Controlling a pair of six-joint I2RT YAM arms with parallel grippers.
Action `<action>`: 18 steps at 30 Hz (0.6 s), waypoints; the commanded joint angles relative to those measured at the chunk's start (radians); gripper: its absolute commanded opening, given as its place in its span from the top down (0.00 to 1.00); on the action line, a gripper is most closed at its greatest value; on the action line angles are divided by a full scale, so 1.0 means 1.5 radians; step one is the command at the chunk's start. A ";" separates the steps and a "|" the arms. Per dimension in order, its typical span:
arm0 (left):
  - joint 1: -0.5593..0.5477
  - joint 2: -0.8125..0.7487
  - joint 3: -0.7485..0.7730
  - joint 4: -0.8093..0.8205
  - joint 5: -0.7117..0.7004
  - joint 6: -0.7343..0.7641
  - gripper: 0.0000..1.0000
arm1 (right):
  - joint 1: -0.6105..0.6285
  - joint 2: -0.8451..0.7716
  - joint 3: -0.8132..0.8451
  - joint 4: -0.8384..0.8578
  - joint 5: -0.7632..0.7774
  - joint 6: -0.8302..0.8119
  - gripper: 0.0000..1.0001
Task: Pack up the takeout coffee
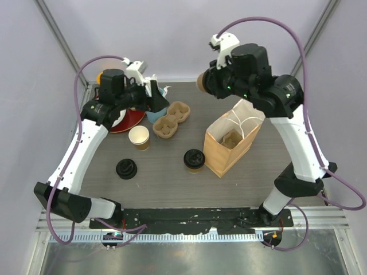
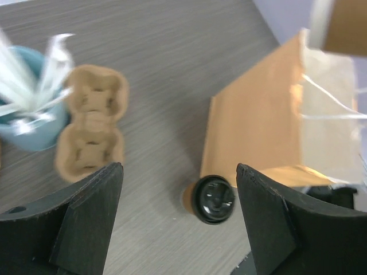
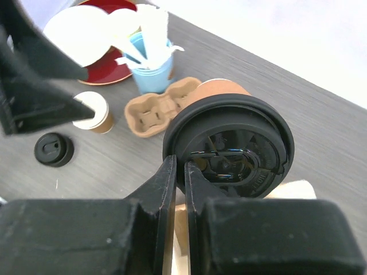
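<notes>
Dark wood-grain table (image 1: 172, 183), pale lilac walls all round, and the paper bag (image 1: 221, 154) stands open, so I'll place everything off that. The right gripper (image 3: 180, 167) is clamped shut on the rim of the black lid of a lidded cup (image 3: 229, 143), held up in the air. From above it sits behind the bag and a bit to its left, so I'd say it's not over the mouth yet. To me the cup looks tipped, brown body pointing away from the bag and lid facing the wrist. My guess is it needs righting as well as bringing forward over the opening. It's a brown kraft cup with a glossy black sip lid, seated all round as far as I can see. A second lidded cup (image 1: 194, 160) stands upright just beside the bag's left side; can't tell if it's touching. An open cup (image 1: 139, 137) and a loose lid (image 1: 126, 168) sit further left of the bag. The left gripper (image 2: 179, 172) hovers up there too, jaws wide apart and holding nothing. It's the nearer arm for those.
</notes>
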 commanded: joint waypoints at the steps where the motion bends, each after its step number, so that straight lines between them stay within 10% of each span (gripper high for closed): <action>1: -0.086 0.025 0.055 0.008 0.049 0.007 0.16 | -0.029 -0.078 -0.028 -0.021 0.067 0.063 0.99; 18: -0.319 0.216 0.202 -0.018 -0.015 0.043 0.12 | -0.052 -0.215 -0.128 -0.172 0.127 0.092 0.99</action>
